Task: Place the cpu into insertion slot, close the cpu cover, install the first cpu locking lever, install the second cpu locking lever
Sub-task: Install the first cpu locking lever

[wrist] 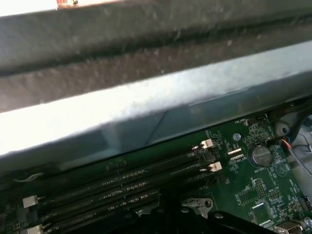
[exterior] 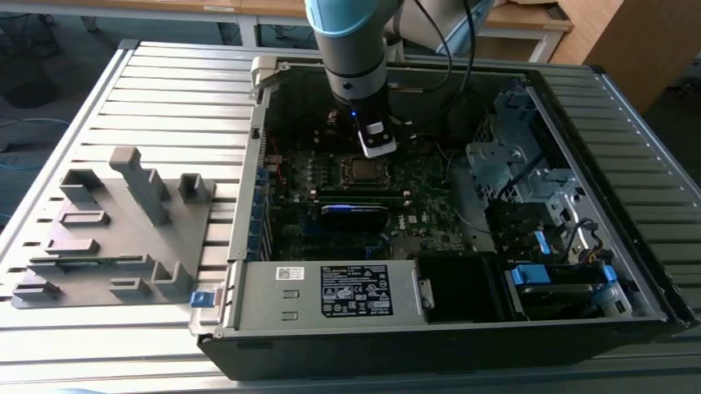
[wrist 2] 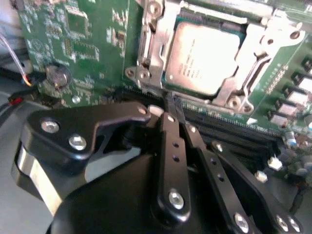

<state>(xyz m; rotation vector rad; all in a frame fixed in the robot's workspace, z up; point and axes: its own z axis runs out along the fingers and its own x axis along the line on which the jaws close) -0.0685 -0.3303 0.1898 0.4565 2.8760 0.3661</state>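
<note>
The hand (wrist 2: 171, 105), fingers pressed together, is hovering beside the insertion slot (wrist 2: 146, 53), where the cpu (wrist 2: 204, 56) is sitting under the closed cpu cover (wrist 2: 253, 48); memory slots (wrist: 126, 183) are lying close by.

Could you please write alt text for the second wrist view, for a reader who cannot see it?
The silver-topped cpu sits in its slot on the green circuit board, with the cpu cover, a silver metal frame, down around it. The black gripper fills the foreground, fingers together, tips by the frame's near edge.
</note>
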